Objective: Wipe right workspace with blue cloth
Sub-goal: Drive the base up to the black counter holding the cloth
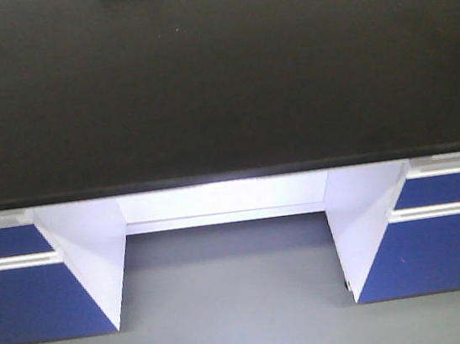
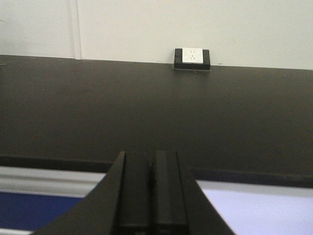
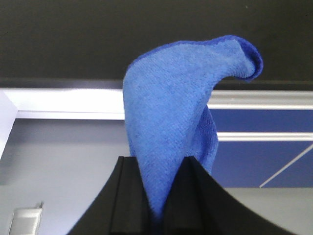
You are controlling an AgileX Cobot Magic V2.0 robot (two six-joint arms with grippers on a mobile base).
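Right wrist-mounted view: right pincer [image 3: 156, 164] is clamping the blue cloth [image 3: 171, 122] betw. its two black fingers, jaws narrowed onto the fabric. The cloth's long axis is running from the grip up the frame toward the black counter [image 3: 73, 39]. The fabric is widening above the fingers, and its free top corner is curling over to the right, overlapping the counter's front edge in this view. The cloth is being held off the counter, in front of its edge, w/ blue drawer fronts [image 3: 264, 122] and grey floor [image 3: 63, 152] showing behind it. A small metallic item [image 3: 22, 223] is lying on the floor at lower left; its type cannot be told.

Exterior front-facing view: the cloth is showing only as a blue sliver at the far right edge of frame, just below the counter's front edge and in front of the right-hand cabinet [image 1: 442, 237].

Left wrist-mounted view: left pincer [image 2: 151, 156] is pointing across the counter toward the white wall [image 2: 146, 24], fingers pressed together w/ nothing betw. them. A wall socket [image 2: 192, 58] is sitting at the counter's rear edge.
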